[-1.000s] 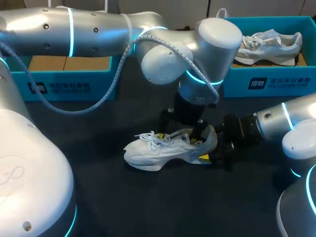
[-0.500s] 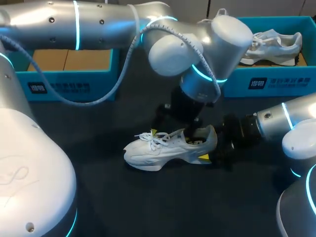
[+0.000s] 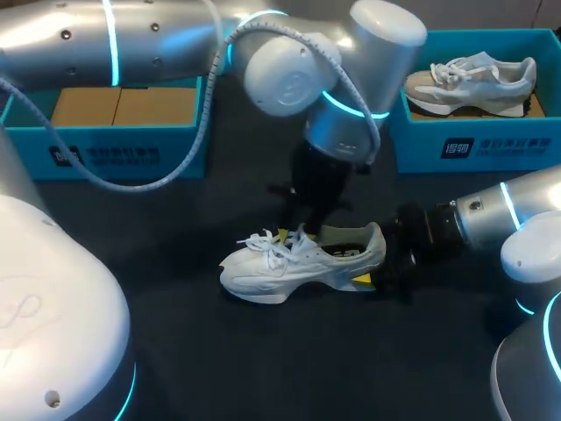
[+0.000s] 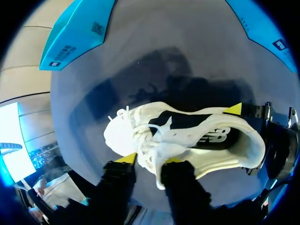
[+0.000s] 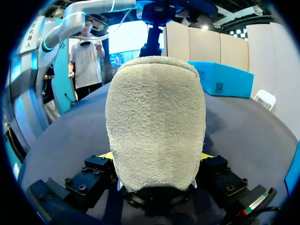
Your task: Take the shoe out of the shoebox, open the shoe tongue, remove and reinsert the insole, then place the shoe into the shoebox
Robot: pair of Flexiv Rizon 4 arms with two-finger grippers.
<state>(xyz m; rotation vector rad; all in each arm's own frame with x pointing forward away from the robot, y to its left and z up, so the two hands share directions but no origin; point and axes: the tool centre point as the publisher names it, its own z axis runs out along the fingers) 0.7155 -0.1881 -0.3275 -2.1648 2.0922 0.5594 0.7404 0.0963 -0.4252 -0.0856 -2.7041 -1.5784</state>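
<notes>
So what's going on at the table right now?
The white lace-up sneaker lies out on the dark table. The right gripper clamps its heel from both sides, while the left gripper is down at the laces over the tongue. The dark insole is in the shoe. Another pale sneaker sits in the teal shoebox.

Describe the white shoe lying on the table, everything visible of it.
The shoe is a white sneaker with white laces, a dark inside showing through its opening, and a fuzzy greyish heel back. It stands upright on its sole on the dark table, toe toward the left arm's side. The left gripper pinches the laces and tongue from above. The right gripper clamps the heel from behind.
</notes>
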